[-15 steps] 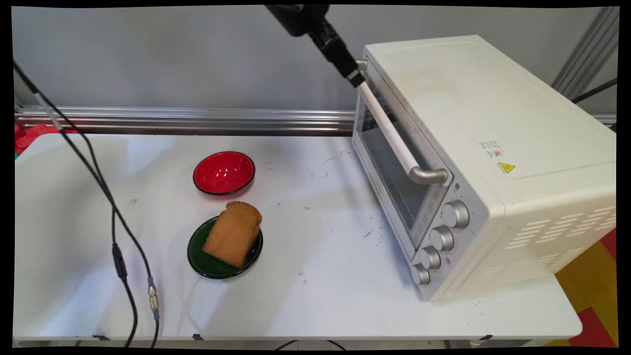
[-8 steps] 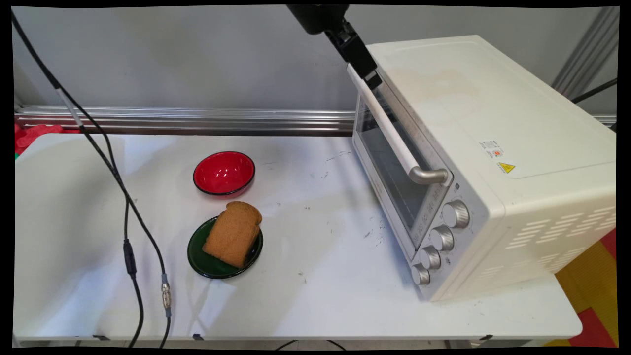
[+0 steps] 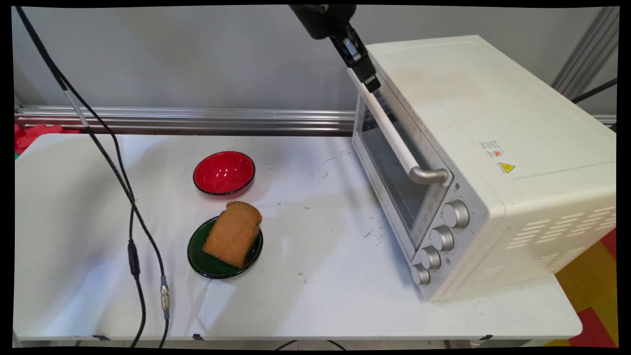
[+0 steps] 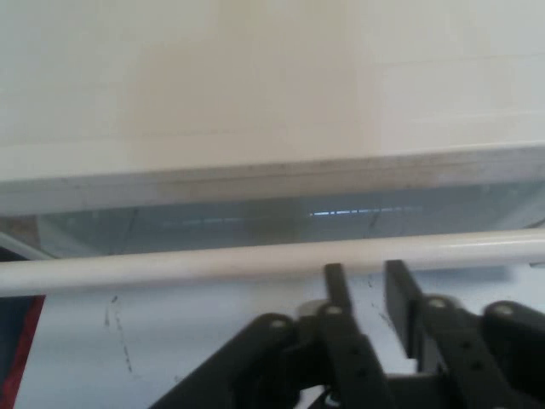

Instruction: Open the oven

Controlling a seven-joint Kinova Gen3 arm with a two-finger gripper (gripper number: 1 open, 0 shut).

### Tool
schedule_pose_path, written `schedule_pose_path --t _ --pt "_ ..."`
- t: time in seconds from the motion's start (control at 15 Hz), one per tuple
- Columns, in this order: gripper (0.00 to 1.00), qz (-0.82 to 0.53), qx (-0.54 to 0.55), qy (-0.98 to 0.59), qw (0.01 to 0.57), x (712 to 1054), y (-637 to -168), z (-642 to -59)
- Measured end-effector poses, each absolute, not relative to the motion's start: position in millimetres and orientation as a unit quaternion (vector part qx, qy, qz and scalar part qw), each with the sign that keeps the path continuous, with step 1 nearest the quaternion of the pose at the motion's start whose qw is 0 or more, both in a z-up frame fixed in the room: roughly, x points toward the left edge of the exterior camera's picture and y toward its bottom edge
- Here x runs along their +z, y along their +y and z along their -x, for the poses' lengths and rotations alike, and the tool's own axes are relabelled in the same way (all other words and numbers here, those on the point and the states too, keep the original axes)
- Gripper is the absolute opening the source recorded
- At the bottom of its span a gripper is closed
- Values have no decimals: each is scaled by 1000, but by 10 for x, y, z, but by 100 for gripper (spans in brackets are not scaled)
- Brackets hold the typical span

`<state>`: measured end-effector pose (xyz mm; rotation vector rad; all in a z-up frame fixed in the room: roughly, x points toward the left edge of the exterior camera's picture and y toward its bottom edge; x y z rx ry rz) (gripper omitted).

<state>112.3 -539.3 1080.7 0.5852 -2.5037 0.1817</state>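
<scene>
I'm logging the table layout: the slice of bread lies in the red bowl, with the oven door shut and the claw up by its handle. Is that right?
Not quite. The main view shows the slice of bread lying on the green plate; the red bowl behind it holds nothing. The rest stands: the oven door is shut and the claw is by its handle.

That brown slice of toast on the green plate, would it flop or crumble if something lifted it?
The brown slice of toast probably stays stiff: it lies flat and overhangs the dark green round plate without sagging. It looks light for its size. Its dry edges might crumble under a hard squeeze.
</scene>
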Motion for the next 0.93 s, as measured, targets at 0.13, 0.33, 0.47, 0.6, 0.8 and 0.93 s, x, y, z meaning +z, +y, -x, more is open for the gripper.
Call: schedule_pose_path --t 0.13,0.33,0.47,0.6,0.8,0.93 --pt "0 -219 71 -934 275 10769 -5409 -1106" --pt "0 -222 74 -933 274 10695 -5438 -1044" --pt "0 -222 76 -932 277 10640 -5460 -988" --pt "0 -221 79 -931 280 10575 -5480 -941" --pt "0 -221 82 -930 282 10452 -5512 -886" --pt "0 -222 83 -930 281 10359 -5524 -857"
